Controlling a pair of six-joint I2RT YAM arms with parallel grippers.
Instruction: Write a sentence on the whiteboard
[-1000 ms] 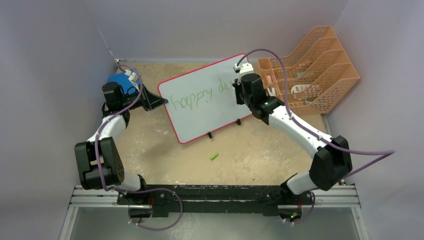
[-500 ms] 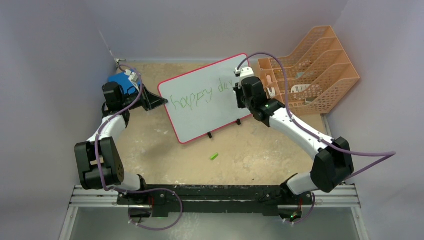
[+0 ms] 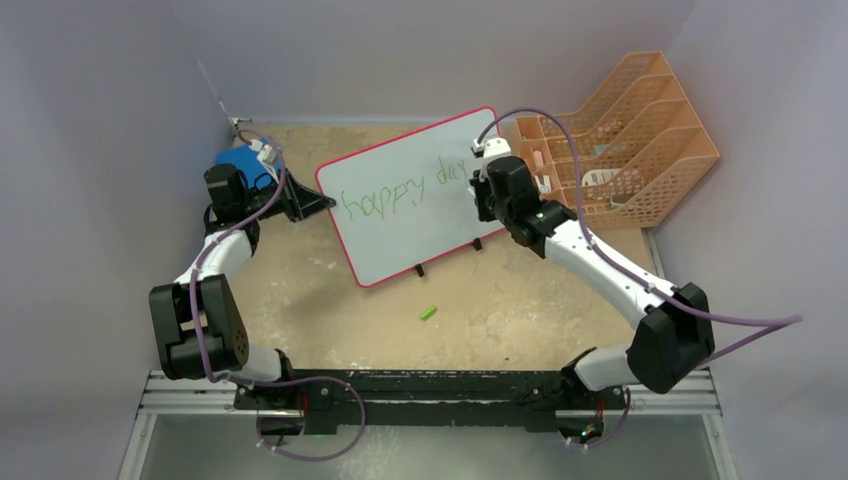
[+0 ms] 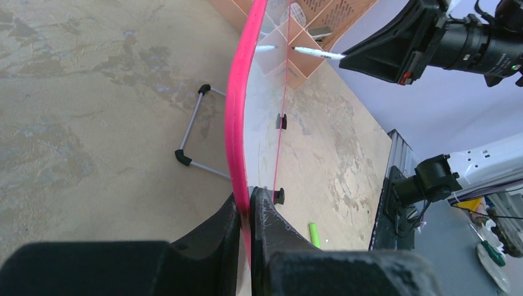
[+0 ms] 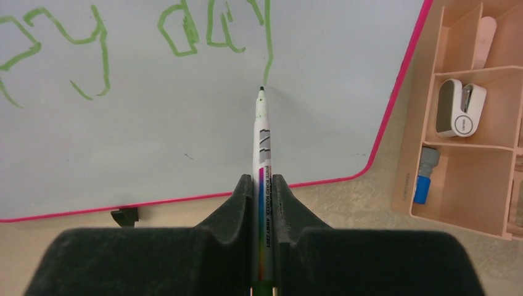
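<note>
Green cursive sentence [image 3: 398, 196] on the whiteboard [image 3: 400, 240]: top view reads "happy day". In the right wrist view the letters are upright. "day" is complete there, with a long tail on the y. The marker [image 5: 261, 145] barrel has a rainbow stripe and a line of small black print that is too small to read. No other legible labels.

The right gripper [image 5: 262, 180] is clamped tight on the marker barrel, one finger on each side with no gap. The marker points straight out from the jaws, and its tip sits at the end of the y tail. Cannot tell if the tip touches the surface.

The left gripper [image 4: 248, 200] is closed on the red rim at the whiteboard's left edge, with fingers pinching front and back. The board is seen edge-on in the left wrist view.

The whiteboard is mid-table between the two arms. It stands propped on its black feet with a wire stand [image 4: 194, 132] behind it, and it is skewed, with the right corner farther back. The orange desk organizer [image 3: 640, 130] is just beside that right corner. Its compartments hold a white stapler-like item [image 5: 459, 108] and a blue-tipped item [image 5: 422, 182]. A blue pad [image 3: 240, 160] lies behind the left wrist. A small green cap [image 3: 428, 313] lies on the table [image 3: 300, 290] in front of the board, well apart from both grippers.
</note>
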